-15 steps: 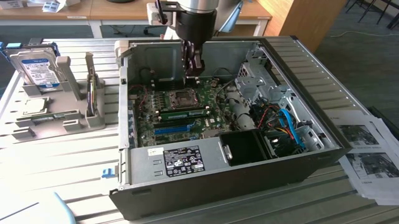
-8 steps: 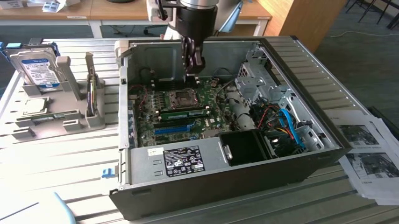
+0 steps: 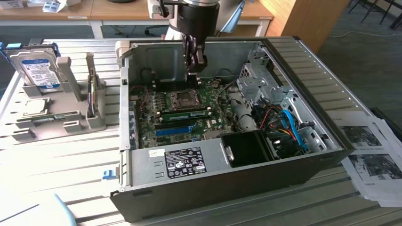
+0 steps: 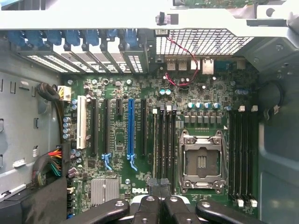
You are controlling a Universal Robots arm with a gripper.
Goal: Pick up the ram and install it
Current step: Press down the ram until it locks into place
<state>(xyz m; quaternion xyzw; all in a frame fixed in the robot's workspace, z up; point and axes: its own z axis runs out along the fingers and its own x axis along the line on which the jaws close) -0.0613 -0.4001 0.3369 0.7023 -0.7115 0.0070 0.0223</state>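
**Closed hand over the board, RAM already lying in a slot**

The hand [image 3: 195,63] hangs inside the open computer case [image 3: 314,80], above the motherboard [image 4: 140,140], with its fingers [image 4: 160,186] pressed together and nothing between them — it holds no stick. From the wrist view the fingertips sit just over the edge of the board near the bank of memory slots [image 4: 163,140] beside the bare CPU socket [image 4: 201,161].

In the exterior view one ram [image 3: 187,114] lies on the board, a thin green strip just below the CPU socket as that view shows it, its long axis running across from the exterior view's left to its right. It appears seated in a slot, though how firmly I cannot tell. It lies beneath the hand and a little toward the camera.

Outside the case, on the counter [image 3: 69,155] at the exterior view's left, a grey holder [image 3: 63,120] carries a hard drive [image 3: 37,70] standing upright — well apart from the hand.
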